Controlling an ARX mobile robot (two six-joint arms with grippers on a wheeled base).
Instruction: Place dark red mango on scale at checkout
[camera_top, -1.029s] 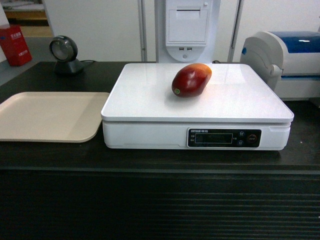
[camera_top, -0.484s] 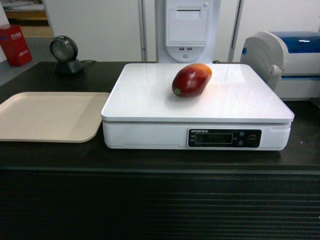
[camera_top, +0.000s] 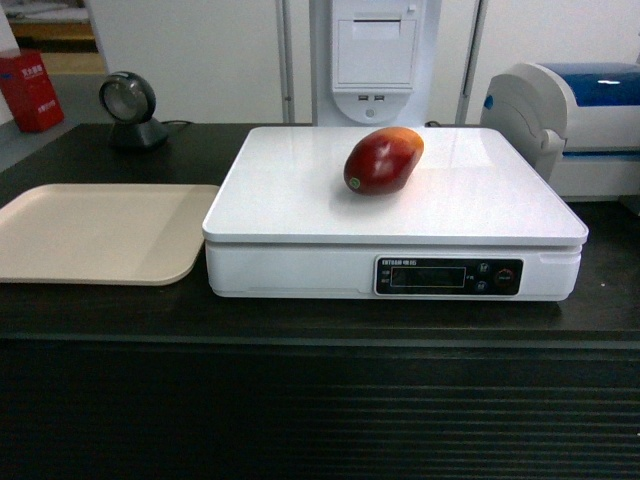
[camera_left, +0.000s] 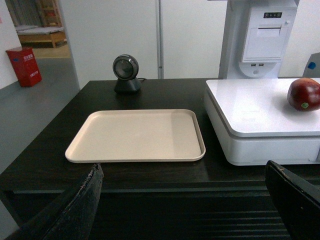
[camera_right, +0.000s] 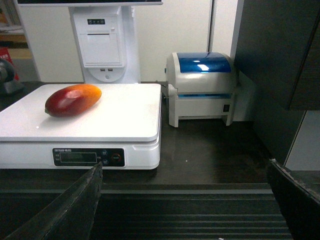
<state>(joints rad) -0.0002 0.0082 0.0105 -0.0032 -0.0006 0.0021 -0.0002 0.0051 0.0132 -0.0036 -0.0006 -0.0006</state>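
The dark red mango (camera_top: 382, 160) lies on its side on the platter of the white scale (camera_top: 300, 205), its orange-yellow end pointing back right. It also shows in the left wrist view as the mango (camera_left: 304, 94) and in the right wrist view as the mango (camera_right: 72, 99). The scale (camera_right: 135, 125) stands on the black checkout (camera_top: 320, 400) counter. My left gripper (camera_left: 182, 177) is open and empty, held in front of the counter edge. My right gripper (camera_right: 184, 175) is open and empty too, low before the ribbed front. Neither arm shows in the head view.
A beige tray (camera_top: 100, 232) lies left of the scale. A round black scanner (camera_top: 132, 110) stands at the back left. A white-and-blue printer (camera_top: 575, 120) sits at the right, a white terminal (camera_top: 375, 60) behind the scale. A dark wall panel (camera_right: 280, 75) rises at far right.
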